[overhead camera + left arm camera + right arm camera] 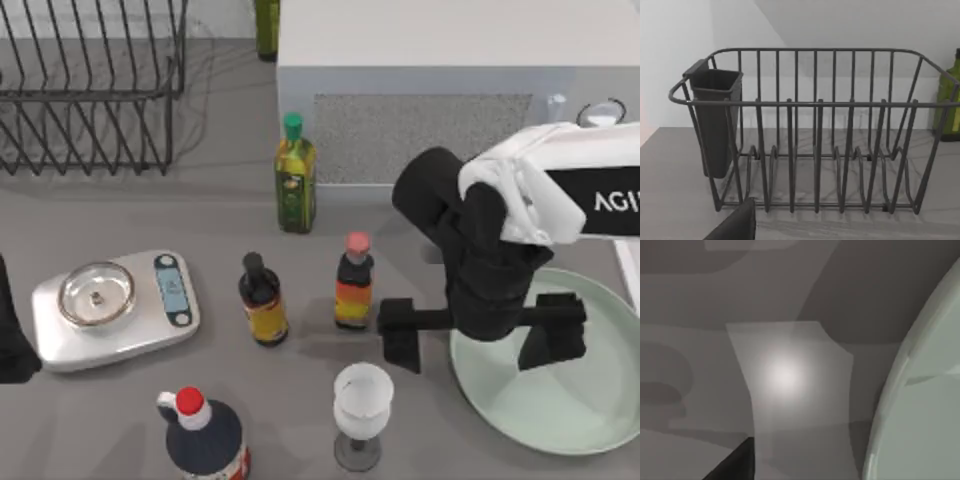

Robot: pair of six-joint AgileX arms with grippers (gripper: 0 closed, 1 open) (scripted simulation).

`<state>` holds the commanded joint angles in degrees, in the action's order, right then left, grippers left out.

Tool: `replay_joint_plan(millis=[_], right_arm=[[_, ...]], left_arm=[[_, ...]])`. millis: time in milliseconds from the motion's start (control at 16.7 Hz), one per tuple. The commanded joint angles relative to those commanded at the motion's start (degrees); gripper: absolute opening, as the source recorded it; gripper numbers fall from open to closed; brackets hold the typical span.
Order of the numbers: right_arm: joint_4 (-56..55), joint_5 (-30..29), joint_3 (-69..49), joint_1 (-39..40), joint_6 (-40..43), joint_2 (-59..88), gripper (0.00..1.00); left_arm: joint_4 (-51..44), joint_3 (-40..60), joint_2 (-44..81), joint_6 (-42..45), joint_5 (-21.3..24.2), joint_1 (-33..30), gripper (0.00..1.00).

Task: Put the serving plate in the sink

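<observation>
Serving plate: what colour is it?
Pale mint green, glossy; the plate shows best in the top view.

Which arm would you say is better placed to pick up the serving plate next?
Right: the right gripper hangs open over the serving plate's left rim, while the left arm is parked at the table's left edge.

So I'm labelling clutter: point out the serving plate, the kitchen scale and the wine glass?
serving plate [560, 405], top view, bare inner surface.
kitchen scale [172, 290], top view, its display panel.
wine glass [362, 397], top view, bowl.
</observation>
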<state>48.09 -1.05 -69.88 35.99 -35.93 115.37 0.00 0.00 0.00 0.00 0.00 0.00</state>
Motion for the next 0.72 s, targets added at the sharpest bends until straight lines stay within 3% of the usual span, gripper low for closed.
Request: replay_joint_plan(millis=[240, 540, 720], right_arm=[[-6.83, 0.8, 2.6, -0.08, -0.75, 1.25, 1.0], [-7.64, 0.95, 2.78, -0.14, -0.9, 1.28, 1.0], [-7.64, 0.95, 2.78, -0.14, -0.9, 1.28, 0.77]], left_arm=[[0.0, 0.0, 0.0, 0.0, 0.0, 0.0, 1.0], [0.0, 0.0, 0.0, 0.0, 0.0, 0.0, 1.0], [0.0, 0.0, 0.0, 0.0, 0.0, 0.0, 1.0]])
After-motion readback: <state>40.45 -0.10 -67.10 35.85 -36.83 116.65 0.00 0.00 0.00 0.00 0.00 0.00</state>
